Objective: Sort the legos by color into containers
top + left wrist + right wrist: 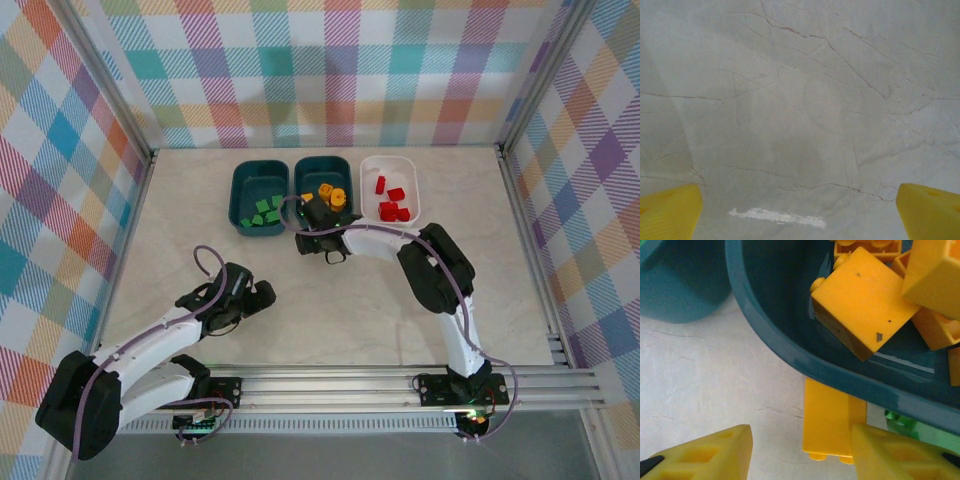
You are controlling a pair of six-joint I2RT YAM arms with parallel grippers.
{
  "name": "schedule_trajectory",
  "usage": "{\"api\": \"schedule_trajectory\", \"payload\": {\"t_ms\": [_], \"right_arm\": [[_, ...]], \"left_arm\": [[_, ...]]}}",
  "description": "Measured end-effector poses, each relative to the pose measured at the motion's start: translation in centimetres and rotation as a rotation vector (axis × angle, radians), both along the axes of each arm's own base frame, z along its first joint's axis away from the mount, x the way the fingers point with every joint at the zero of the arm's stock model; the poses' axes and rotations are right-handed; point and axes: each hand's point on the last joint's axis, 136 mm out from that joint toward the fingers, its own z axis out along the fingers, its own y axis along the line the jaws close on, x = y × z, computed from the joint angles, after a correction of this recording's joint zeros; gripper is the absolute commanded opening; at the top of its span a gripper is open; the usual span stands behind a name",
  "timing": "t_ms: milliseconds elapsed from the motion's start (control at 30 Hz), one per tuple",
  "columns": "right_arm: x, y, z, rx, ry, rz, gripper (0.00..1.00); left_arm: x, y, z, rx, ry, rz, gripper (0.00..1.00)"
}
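Three containers stand in a row at the back: a teal bin (259, 197) with green legos (264, 213), a teal bin (325, 185) (790, 352) with yellow-orange legos (331, 193) (860, 300), and a white bin (391, 186) with red legos (393, 203). My right gripper (318, 232) (800, 440) is low at the middle bin's near rim, open. A yellow lego (830, 420) lies on the table just outside that rim, between the jaws and against the right finger (890, 455); the left finger stands well clear of it. My left gripper (262, 296) (799, 200) is open over bare table.
A bit of green (900, 422) shows beside the right finger below the rim. The left teal bin's corner (680, 285) is close on the left. The plaid walls enclose the table (500, 300), which has free room in front and to the right.
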Motion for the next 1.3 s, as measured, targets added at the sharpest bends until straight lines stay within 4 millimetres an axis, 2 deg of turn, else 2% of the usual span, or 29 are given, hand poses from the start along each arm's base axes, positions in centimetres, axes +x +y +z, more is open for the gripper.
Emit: {"api": "schedule_trajectory", "payload": {"t_ms": [167,333,533,700,833,933,1067,1200,1233,1300], "right_arm": [[-0.2,0.4,-0.1,-0.001,-0.001,0.006,0.54],[-1.2,1.4,-0.1,0.017,0.002,0.037,0.54],[-4.4,2.5,0.1,0.058,0.06,0.111,0.54],[-6.1,2.0,1.4,0.064,0.082,0.136,0.57],[-5.5,2.0,2.9,0.06,0.039,0.125,0.64],[-4.7,2.0,3.0,0.036,0.024,0.104,0.67],[-3.4,2.2,1.4,-0.014,0.021,0.076,0.68],[-3.3,1.5,-1.8,-0.094,0.066,0.055,0.64],[-3.1,1.3,-2.1,-0.11,0.061,0.049,0.61],[-3.0,1.4,-1.8,-0.106,0.057,0.045,0.49]], "left_arm": [[0.0,0.0,0.1,-0.003,-0.005,0.0,1.0],[0.0,0.0,0.1,-0.001,-0.003,0.0,1.0],[0.0,0.0,0.1,-0.001,-0.003,0.0,1.0],[0.0,0.1,0.0,0.003,-0.002,0.002,1.0],[0.1,0.2,0.0,0.009,-0.004,0.006,1.0],[0.1,0.3,0.0,0.015,-0.007,0.01,1.0],[0.2,0.5,0.1,0.025,-0.012,0.016,1.0],[0.3,0.6,0.4,0.024,-0.026,0.021,1.0],[0.3,0.6,0.4,0.024,-0.028,0.022,1.0],[0.3,0.6,0.5,0.022,-0.031,0.023,1.0]]}}
